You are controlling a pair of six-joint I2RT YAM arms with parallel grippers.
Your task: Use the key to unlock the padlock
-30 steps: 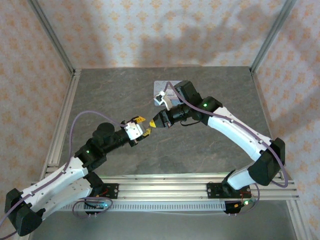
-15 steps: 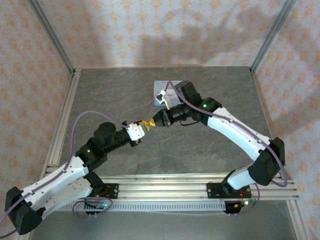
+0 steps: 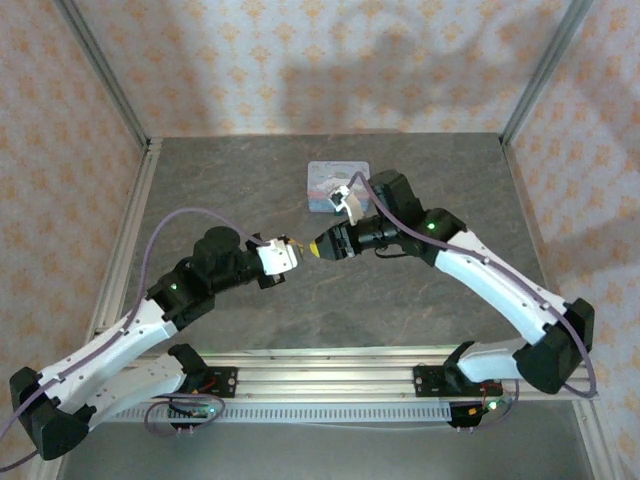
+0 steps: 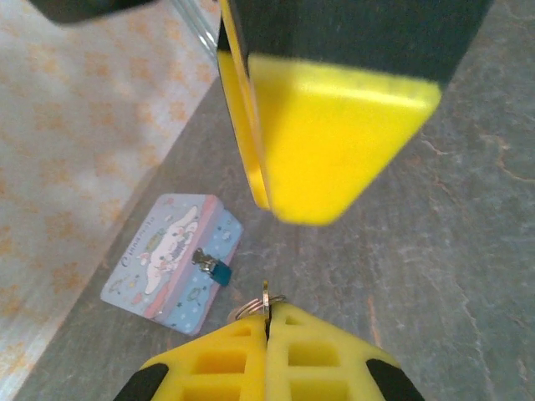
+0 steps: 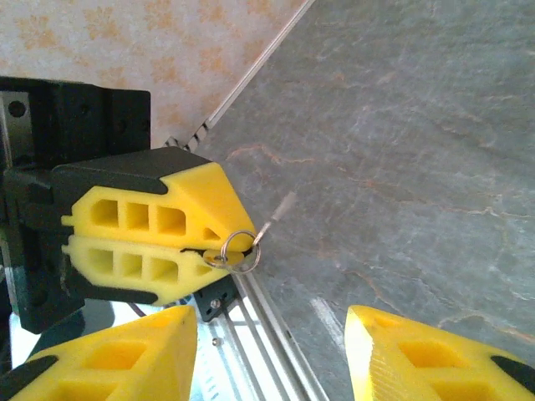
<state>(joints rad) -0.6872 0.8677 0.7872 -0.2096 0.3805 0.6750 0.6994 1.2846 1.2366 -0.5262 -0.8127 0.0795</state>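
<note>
The tiny dark teal padlock (image 4: 219, 269) with its thin metal shackle hangs at the front edge of a light-blue, cartoon-printed rectangular tin (image 4: 159, 259), which lies flat toward the far side of the grey stone-patterned bench (image 5: 401, 125). In the left wrist view it lies ahead of the yellow fingertips and off to one side, well apart from them. The small, thin, pale metal key (image 5: 269, 221) is up in the air, pinched by its head and its wire ring (image 5: 240, 245) in the left tool (image 4: 267, 326), whose jaws are pressed together on it. Its shaft sticks out past the fingertips, slanted off the tool's line and aimed toward the right arm rather than at the lock. The right tool (image 5: 272, 359) faces it just across the gap with its jaws apart and nothing between them. From above, the right arm is the nearer one to the tin. So I reckon the key's long axis has to be swung round and carried across and down to meet the padlock's underside; where the keyhole faces I cannot tell.
</note>
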